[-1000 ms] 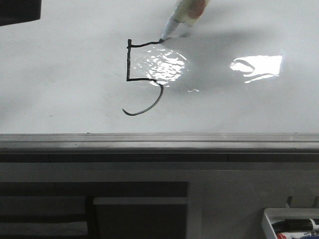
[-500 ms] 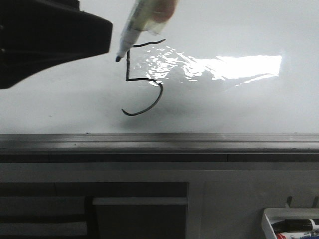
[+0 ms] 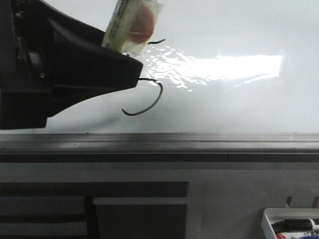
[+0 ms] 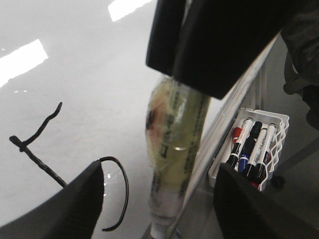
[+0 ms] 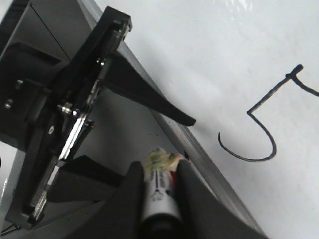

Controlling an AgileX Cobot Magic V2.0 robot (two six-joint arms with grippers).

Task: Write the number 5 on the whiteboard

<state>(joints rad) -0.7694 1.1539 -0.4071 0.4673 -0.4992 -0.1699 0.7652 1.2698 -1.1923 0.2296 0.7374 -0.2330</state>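
Note:
The whiteboard [image 3: 239,109] carries the number 5 [image 3: 160,94] in black line; its left side is hidden in the front view behind my left gripper [image 3: 119,69]. My right gripper [image 5: 159,172] is shut on a marker [image 5: 158,191] wrapped in yellowish tape, also in the front view [image 3: 130,27]. In the left wrist view my left gripper [image 4: 159,169] is open, its fingers on either side of the marker's [image 4: 174,149] lower end, apart from it. The 5 shows partly in both wrist views [image 4: 126,189].
A grey metal rail [image 3: 159,142] runs along the board's near edge. A small white tray [image 3: 289,226] with several markers stands at the lower right, also in the left wrist view [image 4: 254,144]. Bright glare lies on the board [image 3: 224,67].
The marker has lifted off the end of the 5's top stroke and moved left. My left gripper has come in from the left and now covers the marker's tip and the 5's left side.

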